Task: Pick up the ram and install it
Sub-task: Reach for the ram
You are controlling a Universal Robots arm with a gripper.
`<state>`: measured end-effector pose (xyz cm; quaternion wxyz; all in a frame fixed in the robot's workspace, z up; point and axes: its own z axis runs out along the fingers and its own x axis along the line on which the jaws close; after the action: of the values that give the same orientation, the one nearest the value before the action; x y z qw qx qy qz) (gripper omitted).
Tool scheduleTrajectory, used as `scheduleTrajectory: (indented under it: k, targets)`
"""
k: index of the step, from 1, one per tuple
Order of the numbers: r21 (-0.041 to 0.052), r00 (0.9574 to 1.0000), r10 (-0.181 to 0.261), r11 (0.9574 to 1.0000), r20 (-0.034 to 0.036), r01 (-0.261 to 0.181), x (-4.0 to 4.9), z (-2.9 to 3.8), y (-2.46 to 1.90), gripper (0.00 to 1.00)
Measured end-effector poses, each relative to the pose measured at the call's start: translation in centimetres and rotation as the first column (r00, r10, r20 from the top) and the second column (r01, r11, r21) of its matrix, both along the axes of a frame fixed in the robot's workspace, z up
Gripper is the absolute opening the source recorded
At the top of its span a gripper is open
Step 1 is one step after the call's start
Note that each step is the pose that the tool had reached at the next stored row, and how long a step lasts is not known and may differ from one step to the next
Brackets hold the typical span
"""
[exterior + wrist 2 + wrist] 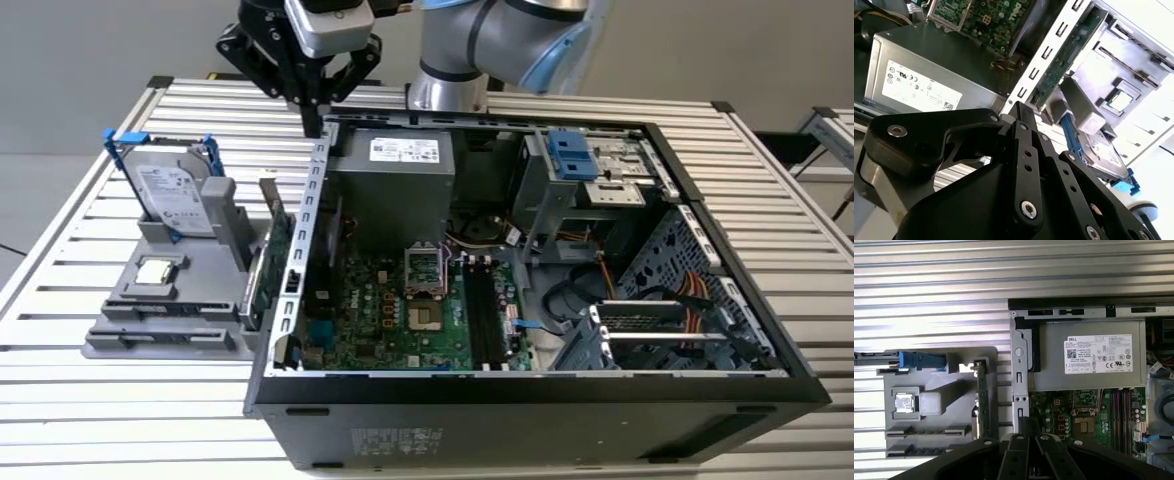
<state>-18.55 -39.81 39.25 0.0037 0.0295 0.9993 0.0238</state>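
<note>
1. Hovering at twelve o'clock from the ram in the exterior view, the tool has its tips pressed together and holds nothing.
2. The ram stands on edge in a grey holder on the table, at nine o'clock of the case wall.
3. Likely risk: with so tight a gap, a descent could clip that wall.
4. The power supply carries a white printed label.

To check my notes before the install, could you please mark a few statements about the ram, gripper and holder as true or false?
1. The ram stands on edge in the grey holder. True.
2. The gripper holds the ram. False: it is shut on nothing, by the corner of the case.
3. The hard drive sits inside the case. False: it stands in the holder.
4. The processor lies on the holder. True.
</note>
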Motion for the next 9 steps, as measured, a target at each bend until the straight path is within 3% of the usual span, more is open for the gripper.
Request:
scheduleTrajectory:
  k: [9]
  targets:
    - [0.0000, 1.0000, 0.003, 1.0000, -0.0013, -0.003, -1.13, 0.00, 0.00, 0.00]
